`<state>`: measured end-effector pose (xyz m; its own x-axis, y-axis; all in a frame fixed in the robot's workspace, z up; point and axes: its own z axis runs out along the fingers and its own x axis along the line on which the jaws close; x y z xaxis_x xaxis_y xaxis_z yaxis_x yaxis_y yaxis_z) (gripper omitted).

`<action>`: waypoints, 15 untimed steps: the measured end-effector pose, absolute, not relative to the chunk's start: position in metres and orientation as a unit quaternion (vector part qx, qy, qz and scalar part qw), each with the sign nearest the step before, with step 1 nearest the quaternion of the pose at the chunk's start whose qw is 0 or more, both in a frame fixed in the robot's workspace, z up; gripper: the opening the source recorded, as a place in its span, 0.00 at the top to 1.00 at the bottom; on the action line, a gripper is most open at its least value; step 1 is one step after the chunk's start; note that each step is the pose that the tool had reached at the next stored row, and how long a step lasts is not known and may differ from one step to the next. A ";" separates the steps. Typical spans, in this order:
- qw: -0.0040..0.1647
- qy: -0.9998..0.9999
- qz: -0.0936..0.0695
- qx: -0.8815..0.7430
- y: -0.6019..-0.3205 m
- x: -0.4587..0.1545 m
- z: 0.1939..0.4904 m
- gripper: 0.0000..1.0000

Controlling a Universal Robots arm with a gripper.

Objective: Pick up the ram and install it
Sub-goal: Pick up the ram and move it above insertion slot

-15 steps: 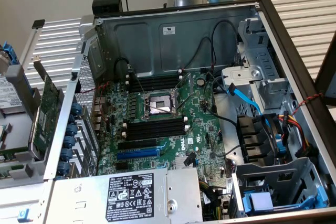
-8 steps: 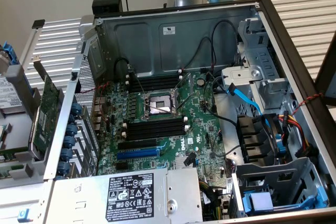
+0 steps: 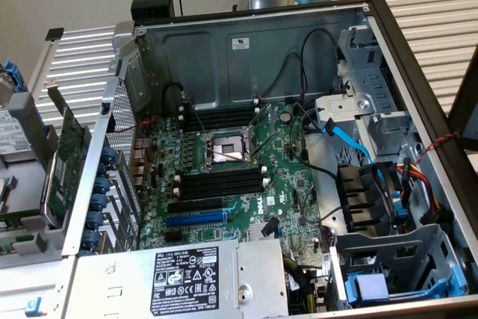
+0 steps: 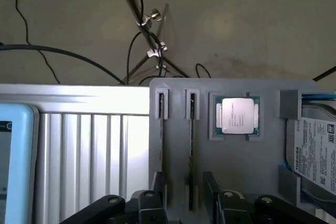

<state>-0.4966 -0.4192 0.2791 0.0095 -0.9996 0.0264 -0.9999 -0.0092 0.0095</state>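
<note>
The ram stands on edge in a narrow slot of a grey holder tray, seen as a thin dark-green strip. A second thin stick stands in the neighbouring slot. My gripper hangs over the near end of the ram. It is open, with black fingers on either side of the stick and a gap on both sides. In the exterior view the open computer case shows its motherboard with black memory slots beside the processor socket.
A processor chip and a hard drive sit in the same tray. A ribbed metal table top lies beside it. In the exterior view a green expansion card stands left of the case, and cables cross its right side.
</note>
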 end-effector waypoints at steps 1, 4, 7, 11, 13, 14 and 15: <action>0.013 -0.704 0.006 0.710 -0.420 -0.497 0.277 0.58; 0.011 -0.704 0.007 0.710 -0.422 -0.500 0.273 0.58; 0.004 -0.704 0.014 0.710 -0.425 -0.500 0.271 0.58; -0.001 -0.704 0.019 0.710 -0.431 -0.500 0.266 0.58; -0.001 -0.704 0.019 0.710 -0.435 -0.500 0.262 0.58; -0.001 -0.704 0.019 0.710 -0.438 -0.500 0.261 0.58; -0.001 -0.704 0.019 0.710 -0.440 -0.500 0.259 0.58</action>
<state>-0.4997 -0.4405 0.2588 0.0086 -0.9997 0.0246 -0.9995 -0.0093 -0.0285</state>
